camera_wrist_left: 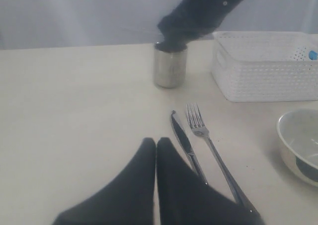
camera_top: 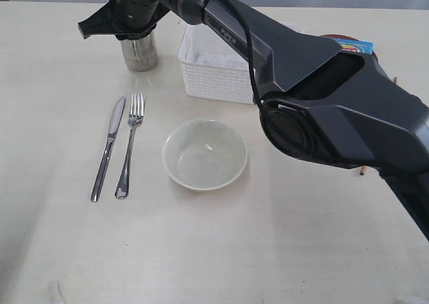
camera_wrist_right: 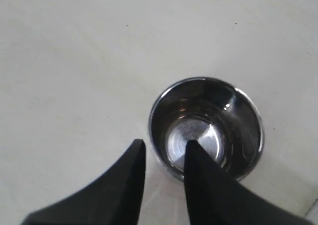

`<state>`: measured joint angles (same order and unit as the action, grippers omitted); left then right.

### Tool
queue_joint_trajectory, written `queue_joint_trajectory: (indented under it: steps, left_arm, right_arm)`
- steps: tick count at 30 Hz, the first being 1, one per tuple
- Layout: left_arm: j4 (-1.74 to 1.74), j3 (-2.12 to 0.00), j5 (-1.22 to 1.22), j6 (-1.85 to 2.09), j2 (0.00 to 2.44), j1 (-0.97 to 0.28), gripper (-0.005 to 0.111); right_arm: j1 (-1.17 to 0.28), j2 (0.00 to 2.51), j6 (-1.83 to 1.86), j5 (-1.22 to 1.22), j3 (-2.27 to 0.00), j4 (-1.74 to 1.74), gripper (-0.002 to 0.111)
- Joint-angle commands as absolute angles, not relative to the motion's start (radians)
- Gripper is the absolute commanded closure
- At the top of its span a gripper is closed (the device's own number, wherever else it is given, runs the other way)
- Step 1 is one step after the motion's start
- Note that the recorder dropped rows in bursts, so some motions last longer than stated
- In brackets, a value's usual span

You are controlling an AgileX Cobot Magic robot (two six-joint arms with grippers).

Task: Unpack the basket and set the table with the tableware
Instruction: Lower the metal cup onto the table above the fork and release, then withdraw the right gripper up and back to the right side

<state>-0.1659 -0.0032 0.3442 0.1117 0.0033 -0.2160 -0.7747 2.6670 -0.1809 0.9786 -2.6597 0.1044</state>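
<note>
Directly over the steel cup [camera_wrist_right: 206, 128], the right gripper [camera_wrist_right: 164, 145] has its two dark fingers [camera_wrist_right: 130, 178] parted: one tip sits inside the cup, the other outside, with the thin wall between them and a clear gap, so nothing is clamped. The cup stands upright on the table [camera_top: 67, 250], at its far left part, beside the basket [camera_top: 208, 69].

The left gripper [camera_wrist_left: 156, 141] has its fingers pressed together, with only a thin slit between them and nothing held. It sits well above the table, and its dark fingers cover the handle ends of the knife [camera_wrist_left: 183, 138] and fork [camera_wrist_left: 206, 135].

Small white lettering on the right arm [camera_top: 315, 96] reads "PIPER". A blue packet [camera_top: 354, 45] peeks out behind that arm, its print unreadable.

The arm hides the basket's right end, and the cup's rim is lost under the wrist in the exterior view. The arm reaches from the lower right across the middle, over the basket, wrist bent down onto the cup.

Knife and fork lie side by side, with the pale bowl [camera_top: 204, 154] to their right, in front of the basket.
</note>
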Motion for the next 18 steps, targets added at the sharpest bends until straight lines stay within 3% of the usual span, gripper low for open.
queue_joint_trajectory:
  steps: [1, 6, 18]
  left_arm:
    - [-0.163, 0.0, 0.342, 0.111, 0.0, -0.222, 0.107]
    - [-0.163, 0.0, 0.342, 0.111, 0.0, -0.222, 0.107]
    - [-0.163, 0.0, 0.342, 0.111, 0.0, -0.222, 0.107]
  right_arm:
    - [-0.771, 2.656, -0.059, 0.985, -2.664, 0.042, 0.078]
    - [-0.771, 2.656, -0.021, 0.983, -2.664, 0.007, 0.065]
    - [-0.787, 2.653, -0.035, 1.039, -2.664, 0.0, 0.065]
